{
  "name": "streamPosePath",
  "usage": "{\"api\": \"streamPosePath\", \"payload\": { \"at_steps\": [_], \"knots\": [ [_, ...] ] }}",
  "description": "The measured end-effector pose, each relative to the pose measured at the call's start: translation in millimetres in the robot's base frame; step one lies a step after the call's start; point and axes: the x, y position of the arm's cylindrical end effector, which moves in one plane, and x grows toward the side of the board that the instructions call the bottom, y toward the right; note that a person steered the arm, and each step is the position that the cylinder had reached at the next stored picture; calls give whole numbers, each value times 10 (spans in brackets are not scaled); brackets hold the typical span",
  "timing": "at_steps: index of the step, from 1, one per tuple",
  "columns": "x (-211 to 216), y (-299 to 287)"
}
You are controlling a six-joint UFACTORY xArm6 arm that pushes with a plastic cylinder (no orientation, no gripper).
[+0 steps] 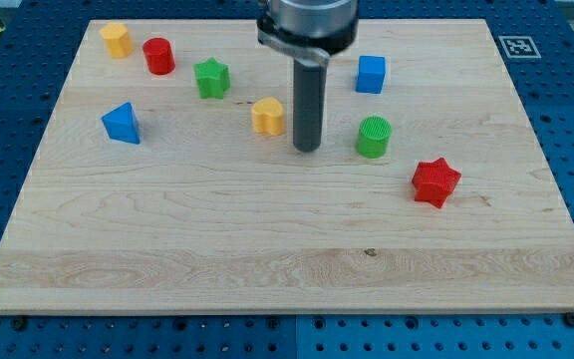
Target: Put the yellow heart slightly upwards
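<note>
The yellow heart (267, 116) lies on the wooden board (267, 239) a little above the view's middle. My tip (307, 149) stands just to the right of the heart and slightly below it, with a small gap between them. The rod rises from the tip to the arm's head at the view's top.
A green cylinder (373, 137) is right of the tip. A red star (435, 182) lies lower right. A blue cube (371, 74) is upper right. A green star (211, 78), red cylinder (158, 56), yellow block (116, 39) and blue triangle (122, 124) lie to the left.
</note>
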Motion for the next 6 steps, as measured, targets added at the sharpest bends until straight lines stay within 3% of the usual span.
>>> {"api": "streamPosePath", "payload": {
  "at_steps": [2,5,6],
  "knots": [
    [-283,-721],
    [-238,-693],
    [-416,-696]
  ]
}}
